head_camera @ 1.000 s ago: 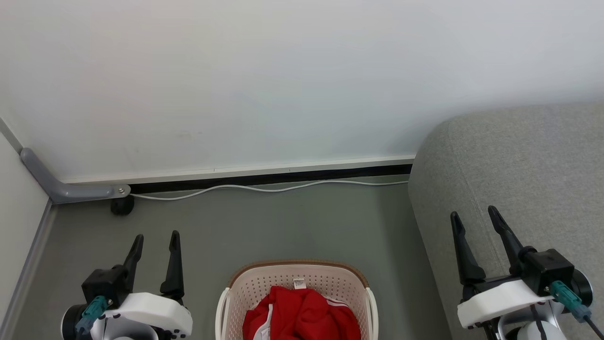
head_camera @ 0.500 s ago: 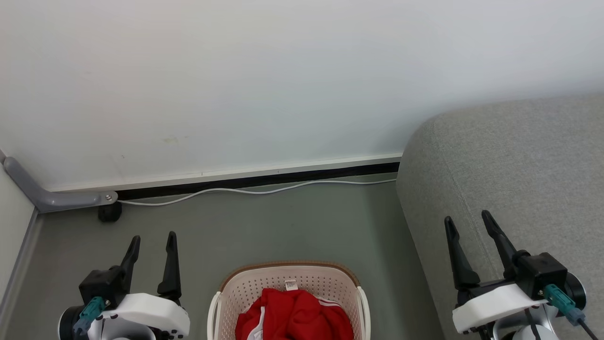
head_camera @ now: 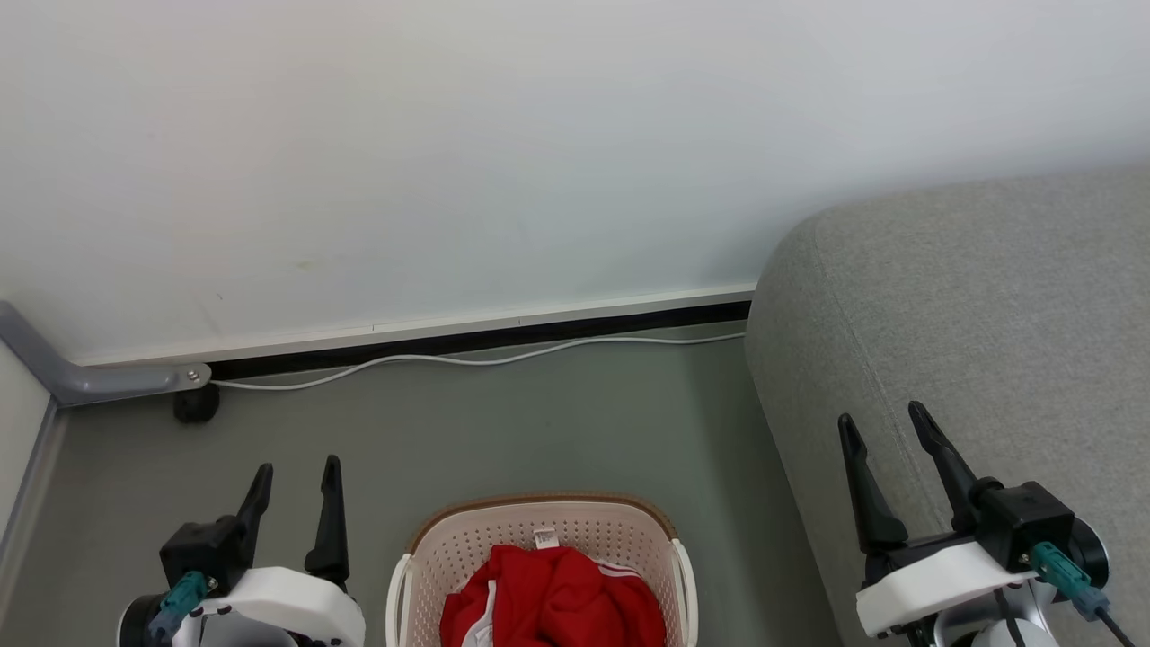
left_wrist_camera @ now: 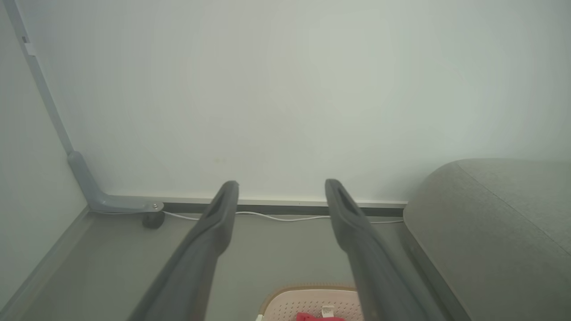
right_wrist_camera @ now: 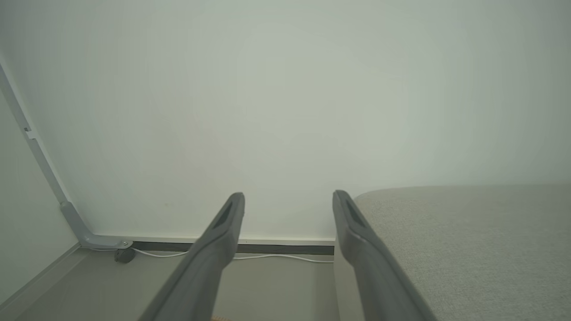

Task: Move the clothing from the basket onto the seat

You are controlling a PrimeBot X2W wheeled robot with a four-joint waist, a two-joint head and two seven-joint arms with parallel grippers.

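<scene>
The cream basket [head_camera: 467, 532] with a brown rim stands on the floor at the bottom centre of the head view. Red clothing [head_camera: 557, 602] with white stripes lies bunched inside it. The basket's far rim [left_wrist_camera: 308, 290] and a bit of red clothing [left_wrist_camera: 312, 317] show at the bottom of the left wrist view. The grey seat [head_camera: 970, 314] fills the right side, also the seat [left_wrist_camera: 499, 223] and the seat [right_wrist_camera: 464, 240] in the wrist views. My left gripper [head_camera: 296, 469] stands open left of the basket, empty. My right gripper [head_camera: 884, 417] stands open over the seat's edge, empty.
A white wall runs across the back with a dark baseboard gap and a white cable [head_camera: 467, 359] along the floor. A grey bracket [head_camera: 90, 377] and a small black caster [head_camera: 196, 404] sit in the left corner. Grey floor [head_camera: 539, 422] lies between basket and wall.
The whole head view has shifted left and tilted slightly, so the camera moved. Both grippers keep their pose and stay open.
</scene>
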